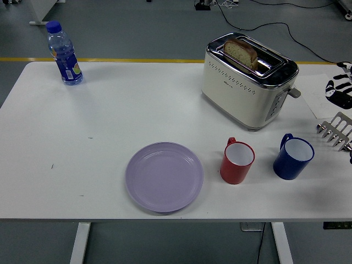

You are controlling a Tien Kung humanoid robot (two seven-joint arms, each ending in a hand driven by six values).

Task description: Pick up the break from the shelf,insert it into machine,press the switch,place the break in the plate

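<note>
— Bread [242,52], where is it sitting?

— In the toaster [248,82], upper right of the frame. The slice stands up out of the near slot, its brown crust and pale crumb clear of the chrome top. The toaster is cream with a lever [295,92] on its right end.

— And the plate?

— The lavender plate [164,176] lies at lower centre, with nothing on it, well apart from the toaster. Just to its right stands a red mug [237,161], and further right a blue mug [293,158], both white inside with handles pointing to the upper left.

— What about the shelf?

— A metal rack [336,131] pokes in at the right edge, just right of the blue mug; only its slats on the left end show.

— Any hand in view?

— The right hand [340,88] shows at the right edge, above the rack, as a black and white shape cut off by the frame. I cannot tell how its fingers are set. It touches nothing that I can see. No left hand shows.

— Anything else on the table [110,115]?

— A water bottle [64,53] with a blue cap stands upright at the upper left.
</note>
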